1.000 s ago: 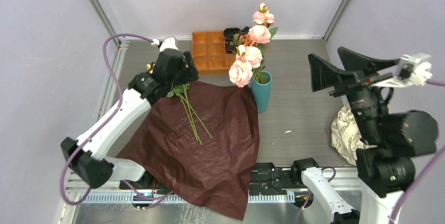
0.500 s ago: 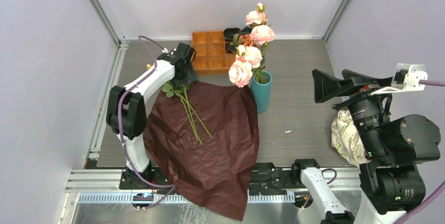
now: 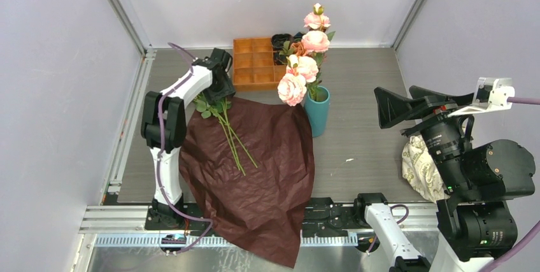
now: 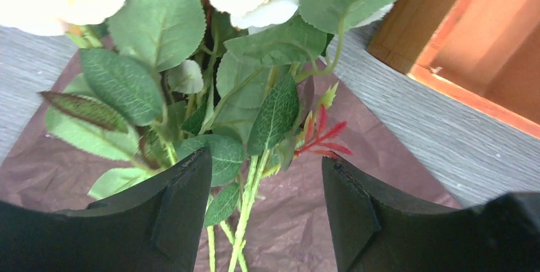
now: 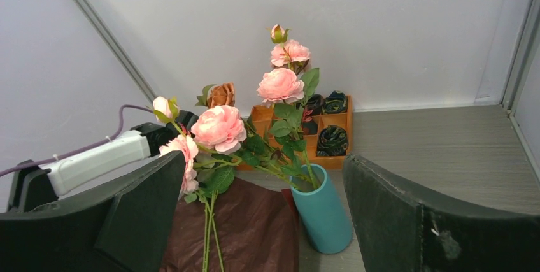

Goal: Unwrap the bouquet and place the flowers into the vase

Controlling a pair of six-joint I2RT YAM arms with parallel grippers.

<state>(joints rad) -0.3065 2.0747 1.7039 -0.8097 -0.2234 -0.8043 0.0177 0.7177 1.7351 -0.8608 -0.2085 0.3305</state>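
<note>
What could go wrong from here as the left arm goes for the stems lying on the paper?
1. The left gripper stands open around leafy stems; closing there may pinch leaves or miss a stem, which could slip out on the lift.
2. The vase already holds roses leaning to one side; pushing more in may tip it.
3. The wrapping paper hangs over the near edge and could drag along.
</note>
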